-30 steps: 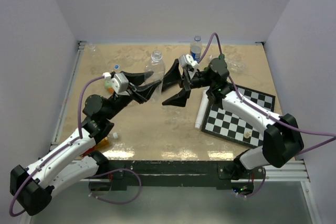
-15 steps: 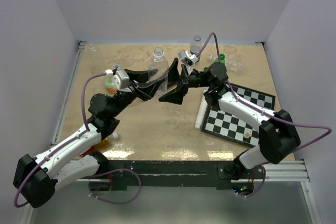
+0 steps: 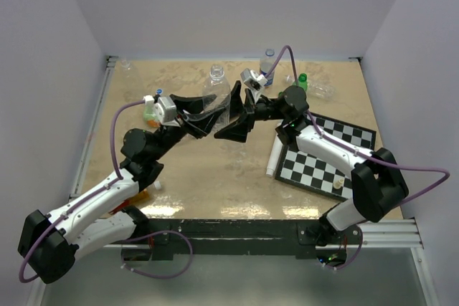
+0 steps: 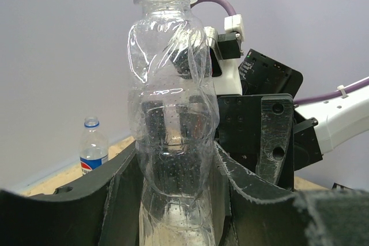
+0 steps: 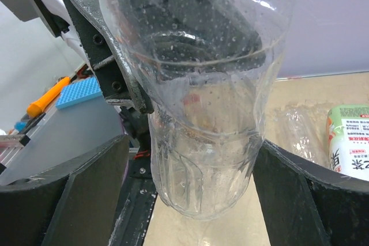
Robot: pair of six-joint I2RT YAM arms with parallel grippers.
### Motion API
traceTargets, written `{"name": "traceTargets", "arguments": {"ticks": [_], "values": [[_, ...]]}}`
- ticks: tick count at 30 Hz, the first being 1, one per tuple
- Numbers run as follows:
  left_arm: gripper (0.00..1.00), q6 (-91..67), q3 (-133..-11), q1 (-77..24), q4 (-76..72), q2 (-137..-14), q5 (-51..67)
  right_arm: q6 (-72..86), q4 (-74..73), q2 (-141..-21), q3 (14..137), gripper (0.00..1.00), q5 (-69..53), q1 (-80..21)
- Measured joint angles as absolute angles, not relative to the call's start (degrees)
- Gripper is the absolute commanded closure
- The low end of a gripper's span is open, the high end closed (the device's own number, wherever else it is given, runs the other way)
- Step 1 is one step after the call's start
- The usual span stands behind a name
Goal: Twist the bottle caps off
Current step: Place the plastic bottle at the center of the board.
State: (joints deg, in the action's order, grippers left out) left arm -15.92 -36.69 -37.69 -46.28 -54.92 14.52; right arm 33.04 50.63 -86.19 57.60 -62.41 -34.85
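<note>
Clear bottle, one, pinched in left hand; right hand spread around it.

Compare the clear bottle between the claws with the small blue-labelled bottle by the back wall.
The clear bottle has no label; the blue-labelled bottle wears a blue band. The clear bottle sits in the left claw, the right claw open around it; the blue-labelled bottle stands free. Both are upright clear plastic.

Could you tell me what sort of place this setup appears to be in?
Most likely a robot-manipulation lab cell: plain white walls box in a tabletop, the left arm and right arm are mounted on a rail at its edge, and mixed props include a clear bottle and a chessboard.
</note>
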Motion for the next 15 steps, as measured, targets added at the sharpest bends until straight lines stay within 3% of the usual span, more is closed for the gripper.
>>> {"name": "traceTargets", "arguments": {"ticks": [3, 5, 10, 12, 15], "values": [[1.0, -15.9, -36.7, -37.7, -46.3, -54.9, 14.5, 33.0, 50.6, -86.2, 57.6, 0.14, -62.4, -34.9], [1.0, -15.9, -36.6, -37.7, -46.3, -54.9, 14.5, 33.1, 50.6, -86.2, 57.6, 0.2, -62.4, -34.9], [1.0, -16.7, -36.6, -37.9, -46.7, -54.8, 14.7, 33.3, 50.7, -86.4, 57.6, 0.69, -61.5, -34.7], [0.98, -17.0, -36.6, -37.9, -46.7, -54.8, 14.5, 33.5, 50.9, -86.4, 57.6, 0.76, -61.2, -34.7], [0.82, -17.0, -36.0, -37.9, -46.6, -54.6, 13.9, 33.9, 51.2, -86.6, 57.6, 0.8, -61.3, -34.7]]}}
